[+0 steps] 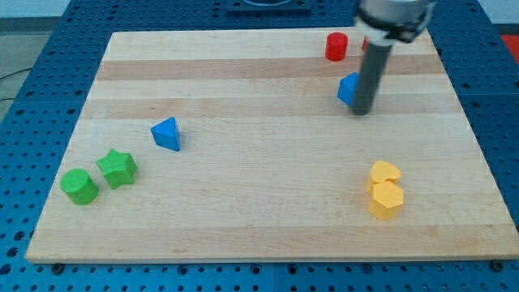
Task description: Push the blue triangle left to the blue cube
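Looking across the table [268, 227] from the one camera, the rod carries no jaws at all, so nothing is held. My tip [362, 111] sits low beside the blue cube [348, 88], touching or nearly touching its right face near the view's top right. The blue triangle [167, 134] lies well apart, far toward the view's left and a little lower. As I judge it, the tip is on the wrong block's side, so it must travel across to the triangle first.
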You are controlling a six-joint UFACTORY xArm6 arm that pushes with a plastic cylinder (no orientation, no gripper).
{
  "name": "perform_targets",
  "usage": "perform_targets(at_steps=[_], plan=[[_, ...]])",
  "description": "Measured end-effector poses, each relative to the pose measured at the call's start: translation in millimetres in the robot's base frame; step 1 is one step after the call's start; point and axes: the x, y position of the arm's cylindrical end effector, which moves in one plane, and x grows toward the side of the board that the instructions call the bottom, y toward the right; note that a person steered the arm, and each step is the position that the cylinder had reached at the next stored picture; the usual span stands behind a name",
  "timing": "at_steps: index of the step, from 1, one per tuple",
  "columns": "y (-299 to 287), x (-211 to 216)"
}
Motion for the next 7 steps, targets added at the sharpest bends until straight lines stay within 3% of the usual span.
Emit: perform_targets(at_steps=[1,2,3,4,6,7], plan=[[-83.5,-1.2],[-70.0,-72.3],[7.8,-70.0],[18.2,-52.8],[-253.3,-45.8],[-304.3,15.0]])
